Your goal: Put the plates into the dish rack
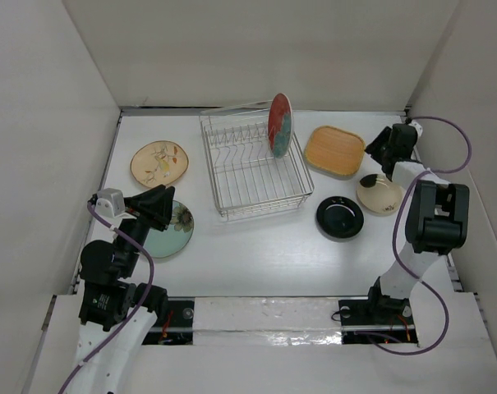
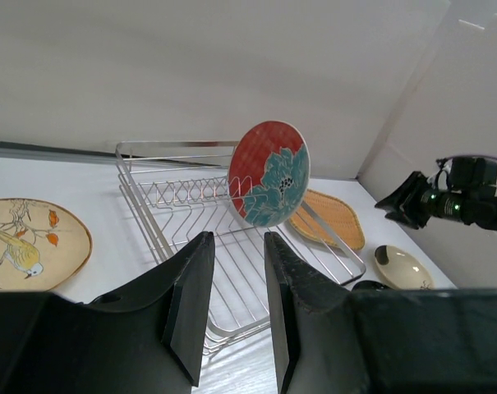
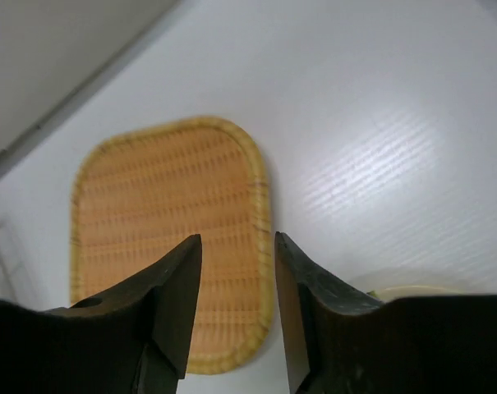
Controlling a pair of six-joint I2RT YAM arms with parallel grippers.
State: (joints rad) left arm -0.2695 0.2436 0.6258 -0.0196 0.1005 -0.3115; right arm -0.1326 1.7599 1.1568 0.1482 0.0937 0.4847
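The silver wire dish rack (image 1: 269,204) stands mid-table. The red-and-teal plate (image 1: 280,124) stands upright at its far right; it also shows in the left wrist view (image 2: 269,174). The tan floral plate (image 1: 159,162) lies left of the rack. The pale green floral plate (image 1: 176,234) lies partly under my left gripper (image 1: 167,209), which is open and empty above it. The orange-tan rounded-square plate (image 1: 334,151) lies right of the rack. My right gripper (image 1: 372,152) is open and empty, hovering over that plate's right edge (image 3: 260,238). The small black plate (image 1: 340,217) lies near the front right.
A small cream dish (image 1: 380,194) lies right of the black plate, beside the right arm. White walls enclose the table at the left, back and right. The rack's raised rim (image 2: 174,146) faces my left gripper (image 2: 238,246).
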